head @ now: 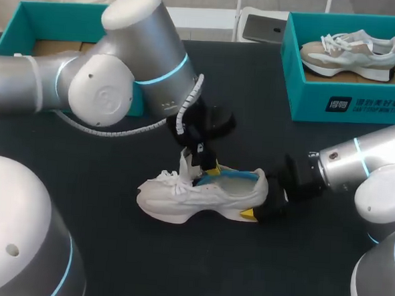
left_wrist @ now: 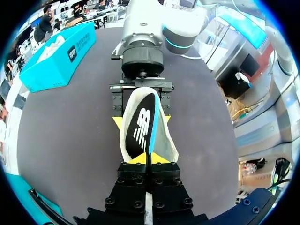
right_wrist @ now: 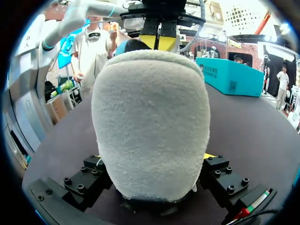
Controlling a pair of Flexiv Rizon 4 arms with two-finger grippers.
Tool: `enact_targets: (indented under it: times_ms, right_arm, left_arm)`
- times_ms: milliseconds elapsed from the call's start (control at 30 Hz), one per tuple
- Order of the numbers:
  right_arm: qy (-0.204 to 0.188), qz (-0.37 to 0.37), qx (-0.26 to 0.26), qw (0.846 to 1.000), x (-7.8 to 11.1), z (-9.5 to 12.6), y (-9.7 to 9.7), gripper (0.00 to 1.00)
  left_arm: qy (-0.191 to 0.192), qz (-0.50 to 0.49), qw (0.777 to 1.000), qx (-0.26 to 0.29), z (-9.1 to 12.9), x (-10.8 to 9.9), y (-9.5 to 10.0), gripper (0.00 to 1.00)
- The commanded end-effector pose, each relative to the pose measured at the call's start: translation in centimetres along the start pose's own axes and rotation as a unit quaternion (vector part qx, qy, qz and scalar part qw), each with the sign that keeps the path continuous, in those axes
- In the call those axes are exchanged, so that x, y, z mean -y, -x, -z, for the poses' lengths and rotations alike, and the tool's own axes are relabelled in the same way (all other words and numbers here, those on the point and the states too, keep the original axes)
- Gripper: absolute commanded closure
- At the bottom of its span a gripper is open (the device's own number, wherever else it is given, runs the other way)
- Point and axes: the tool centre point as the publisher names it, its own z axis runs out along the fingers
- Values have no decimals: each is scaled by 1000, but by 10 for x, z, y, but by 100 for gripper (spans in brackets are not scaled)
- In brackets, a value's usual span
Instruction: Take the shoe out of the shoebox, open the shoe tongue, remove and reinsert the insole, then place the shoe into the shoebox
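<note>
A white shoe [head: 194, 198] lies on its sole mid-table, toe to the left. My left gripper [head: 206, 167] comes down over its opening and is shut on the black insole [left_wrist: 139, 129] with a blue edge, which stands partly inside the shoe [left_wrist: 166, 143]. My right gripper [head: 262, 204] is at the heel, its fingers pressed on both sides of the fuzzy white heel [right_wrist: 150, 122], so it is shut on the shoe. In the right wrist view the left gripper [right_wrist: 158, 40] shows beyond the heel. An open teal shoebox [head: 31, 20] stands at the back left.
At the back right stands a second teal shoebox [head: 348, 103], holding another beige and white shoe [head: 351, 53]. A dark tablet-like slab [head: 262, 28] lies behind the table's far edge. The black tabletop [head: 197, 269] in front of the shoe is bare.
</note>
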Motion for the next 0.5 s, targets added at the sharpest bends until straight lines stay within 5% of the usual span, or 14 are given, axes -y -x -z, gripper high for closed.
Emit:
enact_targets:
  times_ms: [33,300,500]
  right_arm:
    - [-2,0,0,1000,0,-1,-1,100]
    - [-2,0,0,1000,0,-1,-1,100]
    - [-2,0,0,1000,0,-1,-1,100]
  left_arm:
    - [-29,-6,1000,2,22,-5,-12,100]
    - [-66,-9,998,3,36,8,-22,100]
    - [-66,-13,998,12,22,22,-24,100]
